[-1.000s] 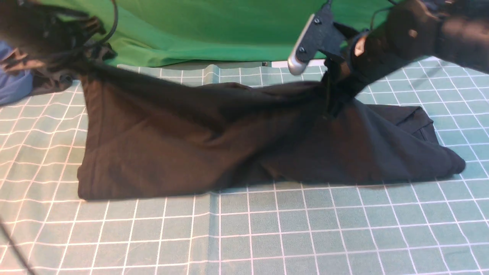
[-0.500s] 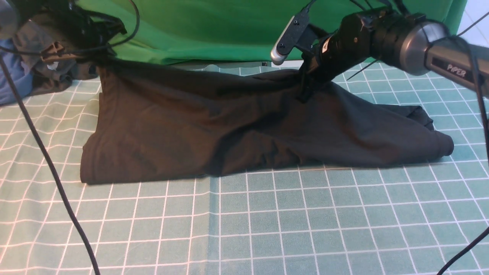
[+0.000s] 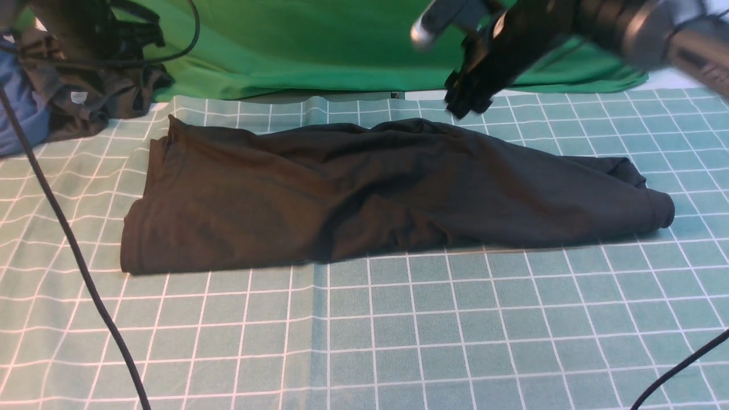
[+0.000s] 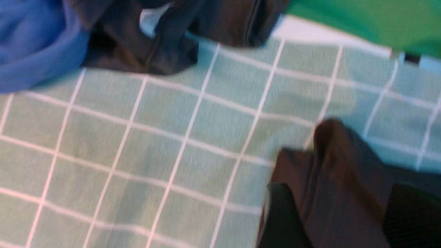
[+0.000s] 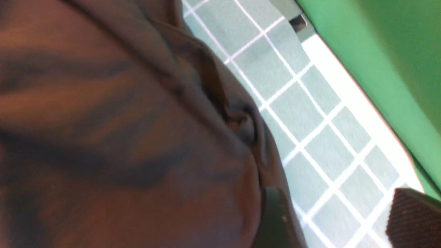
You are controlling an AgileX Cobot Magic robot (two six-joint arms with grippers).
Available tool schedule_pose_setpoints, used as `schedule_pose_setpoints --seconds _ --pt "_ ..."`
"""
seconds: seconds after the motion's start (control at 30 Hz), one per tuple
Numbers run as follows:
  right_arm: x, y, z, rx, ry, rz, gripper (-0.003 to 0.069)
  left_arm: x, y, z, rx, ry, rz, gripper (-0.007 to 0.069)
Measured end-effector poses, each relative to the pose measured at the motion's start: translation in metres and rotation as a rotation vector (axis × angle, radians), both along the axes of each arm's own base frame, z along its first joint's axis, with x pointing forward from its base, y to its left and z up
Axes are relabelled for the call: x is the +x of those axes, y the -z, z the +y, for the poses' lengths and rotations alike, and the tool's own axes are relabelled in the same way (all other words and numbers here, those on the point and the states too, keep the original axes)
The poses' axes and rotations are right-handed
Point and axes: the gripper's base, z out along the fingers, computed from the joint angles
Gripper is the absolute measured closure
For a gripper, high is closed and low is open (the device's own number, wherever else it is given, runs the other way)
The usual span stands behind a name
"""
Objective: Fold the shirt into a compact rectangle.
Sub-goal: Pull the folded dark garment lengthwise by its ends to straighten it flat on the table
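Note:
The black shirt (image 3: 387,193) lies as a long folded band across the grid mat, with its print hidden. My right gripper (image 3: 467,102) hangs open just above and behind the shirt's far edge, touching nothing. In the right wrist view its fingers (image 5: 275,220) stand apart over bare mat, with the shirt (image 5: 120,137) beside them. My left arm (image 3: 85,28) is raised at the far left corner. In the left wrist view my left gripper (image 4: 344,220) is open, and the shirt's peaked corner (image 4: 327,155) lies loose beneath it.
A blue garment (image 3: 17,125) and a smaller dark garment with a grey tag (image 3: 85,102) are piled at the far left. Green cloth (image 3: 319,45) covers the back. Black cables cross the mat at the left (image 3: 68,245) and the near right (image 3: 678,370).
Both grippers have opened and let go of the shirt's far edge. The lifted cloth has dropped flat onto the mat. Both arms have moved away from it.

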Motion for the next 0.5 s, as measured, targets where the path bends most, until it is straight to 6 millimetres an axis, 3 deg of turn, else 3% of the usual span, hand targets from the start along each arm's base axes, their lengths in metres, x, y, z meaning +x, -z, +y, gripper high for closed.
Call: schedule_pose_setpoints --seconds 0.03,0.07,0.13,0.17,0.27,0.37,0.5 --pt "-0.004 -0.005 -0.001 -0.004 0.001 0.016 0.0303 -0.001 -0.002 -0.001 -0.012 0.007 -0.004 0.028" --pt "-0.017 -0.029 -0.007 -0.013 0.007 0.032 0.0398 -0.006 -0.009 -0.007 -0.057 0.048 0.001 0.0356" --pt "-0.031 -0.048 -0.015 -0.04 0.009 0.061 0.0529 -0.018 -0.013 -0.014 -0.101 0.07 0.018 0.0507" --pt "-0.038 -0.058 -0.02 -0.046 0.022 0.082 0.0574 -0.024 -0.01 -0.018 -0.11 0.081 0.045 0.0545" --pt "-0.05 -0.074 -0.034 -0.036 0.08 0.119 0.0614 -0.046 -0.008 -0.026 -0.11 0.1 0.106 0.0599" --pt "-0.067 -0.091 -0.058 -0.007 0.166 0.135 0.0629 -0.091 0.013 -0.032 -0.082 0.106 0.253 0.062" --pt "-0.086 -0.096 -0.077 -0.006 0.213 0.161 0.0631 -0.127 0.035 -0.032 -0.06 0.1 0.296 0.0613"
